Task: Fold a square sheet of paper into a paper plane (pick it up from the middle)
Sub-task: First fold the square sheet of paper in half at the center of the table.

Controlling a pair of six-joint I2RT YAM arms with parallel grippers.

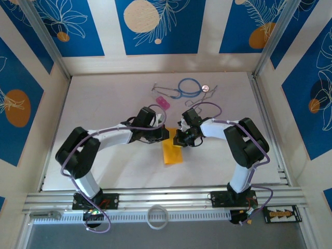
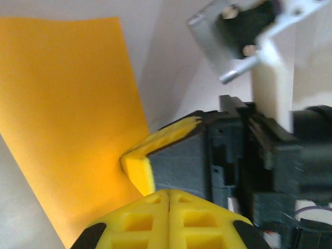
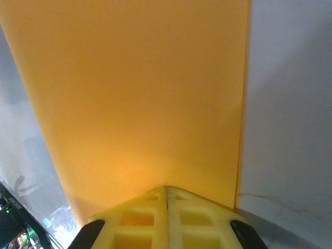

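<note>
Orange-yellow and unmarked, the sheet of paper [image 1: 173,152] lies flat on the white table [image 1: 104,109], near the middle and a little toward the arms' bases. From above it reads as a narrow upright rectangle rather than a full square.

Both grippers crowd its far end. The left gripper [image 1: 167,135] reaches in from the left. In its wrist view its yellow fingers [image 2: 150,220] are pressed together with no gap, low over the paper's right edge. Whether any paper sits between them cannot be told.

The right gripper [image 1: 180,139] comes in from the right, just beside the left one. Its yellow fingers [image 3: 189,218] are likewise clenched tight, and their tips meet the sheet's near edge in its wrist view. The paper spreads away flat in front of them. A pinch on the paper cannot be confirmed there either.

Farther back on the table, well apart from the sheet, lie a small pink block [image 1: 163,102] and a blue looped tube [image 1: 190,87]. A white ring [image 1: 157,216] rests on the metal rail between the arm bases.
</note>
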